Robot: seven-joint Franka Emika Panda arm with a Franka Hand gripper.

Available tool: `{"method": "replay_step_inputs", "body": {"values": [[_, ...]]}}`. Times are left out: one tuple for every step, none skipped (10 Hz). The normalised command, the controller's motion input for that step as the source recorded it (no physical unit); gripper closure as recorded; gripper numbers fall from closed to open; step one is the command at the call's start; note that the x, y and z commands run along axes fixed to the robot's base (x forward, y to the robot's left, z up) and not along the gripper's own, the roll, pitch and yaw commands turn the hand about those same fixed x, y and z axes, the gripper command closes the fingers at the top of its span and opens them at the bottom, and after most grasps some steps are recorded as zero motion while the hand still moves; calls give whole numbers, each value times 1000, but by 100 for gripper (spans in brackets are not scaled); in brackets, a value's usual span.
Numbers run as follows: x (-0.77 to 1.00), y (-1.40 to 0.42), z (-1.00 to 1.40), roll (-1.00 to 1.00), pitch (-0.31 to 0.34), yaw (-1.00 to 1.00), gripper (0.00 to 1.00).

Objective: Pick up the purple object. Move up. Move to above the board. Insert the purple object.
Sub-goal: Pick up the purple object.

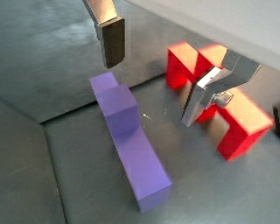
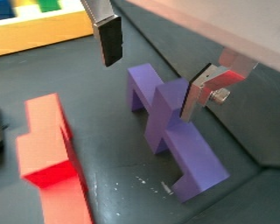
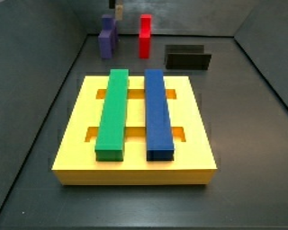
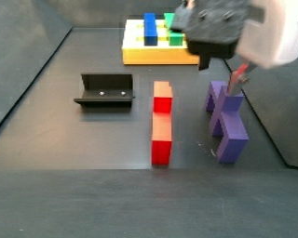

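I've got the gripper (image 2: 154,68) w/ fingers (image 2: 108,39) spread apart, above the purple object (image 2: 171,136), which lies on the floor beside the red block (image 2: 49,153), well away from the board (image 3: 134,130).

gripper (image 2: 154,66) raised, fingers (image 2: 106,39) apart
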Motion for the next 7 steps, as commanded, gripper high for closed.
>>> {"method": "replay_step_inputs", "body": {"values": [[-220,0,-220,-33,-41,-903,0],[-223,0,-183,-107,-77,-820,0],[-197,40,-200,-93,-80,-783,0],[-91,280,-114,-60,-67,-437,0],[-77,391,-146,0,-69,-434,0],[-154,371,-131,-3,-66,-420,0],[-23,151,-71,-41,-57,-254,0]]}}
